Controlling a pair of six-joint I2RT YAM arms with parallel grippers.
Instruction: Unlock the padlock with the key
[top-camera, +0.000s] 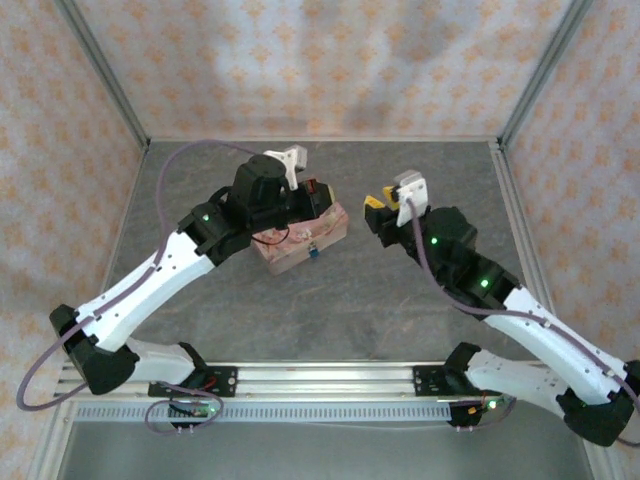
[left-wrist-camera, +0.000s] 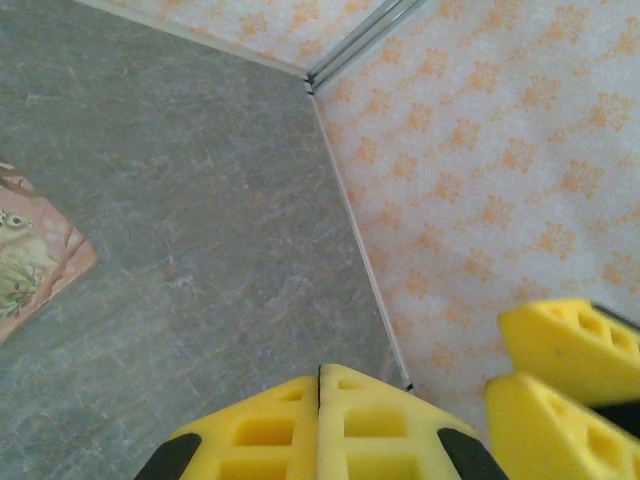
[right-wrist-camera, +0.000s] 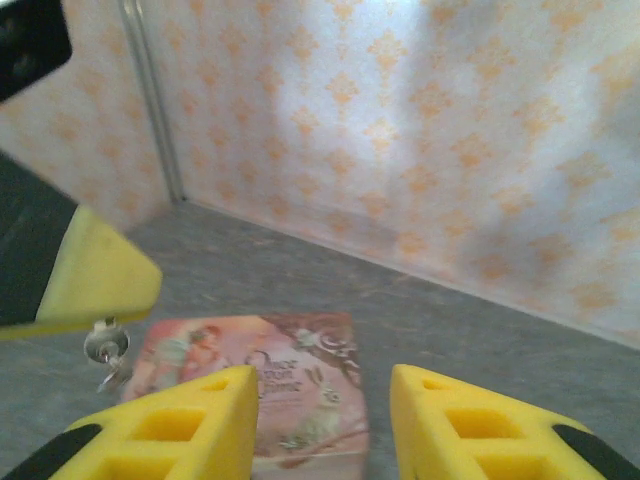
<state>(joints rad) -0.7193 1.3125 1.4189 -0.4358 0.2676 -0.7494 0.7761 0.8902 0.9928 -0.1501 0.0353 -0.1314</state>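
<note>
1. While my left claw (left-wrist-camera: 320, 385) sits pressed together, the key (right-wrist-camera: 106, 352) dangles from its tip, so I judge it is pinched there, close by the pink box (right-wrist-camera: 290, 370).
2. My right claw (right-wrist-camera: 320, 388) stands apart with nothing between its pads, facing the box.
3. The padlock (top-camera: 313, 252) is a blue speck on the box's near side, too small for me to tell how its shackle sits.
4. Done, as I read it: the key is in hand. Left to do: bring it to the keyhole, insert it, turn it and free the shackle.
</note>
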